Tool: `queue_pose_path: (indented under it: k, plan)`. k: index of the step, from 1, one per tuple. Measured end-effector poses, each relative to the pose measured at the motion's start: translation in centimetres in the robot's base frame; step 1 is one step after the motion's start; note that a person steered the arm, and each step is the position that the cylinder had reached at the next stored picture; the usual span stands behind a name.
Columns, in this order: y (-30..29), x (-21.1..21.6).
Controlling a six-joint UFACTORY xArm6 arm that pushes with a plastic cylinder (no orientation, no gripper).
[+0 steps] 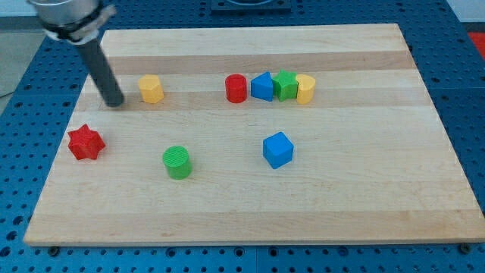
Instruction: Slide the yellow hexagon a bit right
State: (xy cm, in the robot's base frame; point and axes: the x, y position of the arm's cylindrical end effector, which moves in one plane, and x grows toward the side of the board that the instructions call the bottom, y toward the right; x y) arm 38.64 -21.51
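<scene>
The yellow hexagon [151,89] sits on the wooden board [250,197] in the upper left part. My tip [114,103] rests on the board just to the left of the yellow hexagon, a small gap apart from it. The dark rod rises from the tip toward the view's top left.
A red star [85,142] lies at the left. A green cylinder [177,162] and a blue cube [278,149] lie lower in the middle. A row of red cylinder [236,88], blue block [262,86], green block [285,85] and yellow block [305,89] stands right of the hexagon.
</scene>
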Motion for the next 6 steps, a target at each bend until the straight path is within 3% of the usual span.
queue_pose_path:
  k: [1, 2, 3, 5, 6]
  plan:
    - [0.9, -0.4]
    - [-3.4, -3.1]
    - [-3.5, -5.0]
    - [5.2, -1.3]
    - [5.2, -1.6]
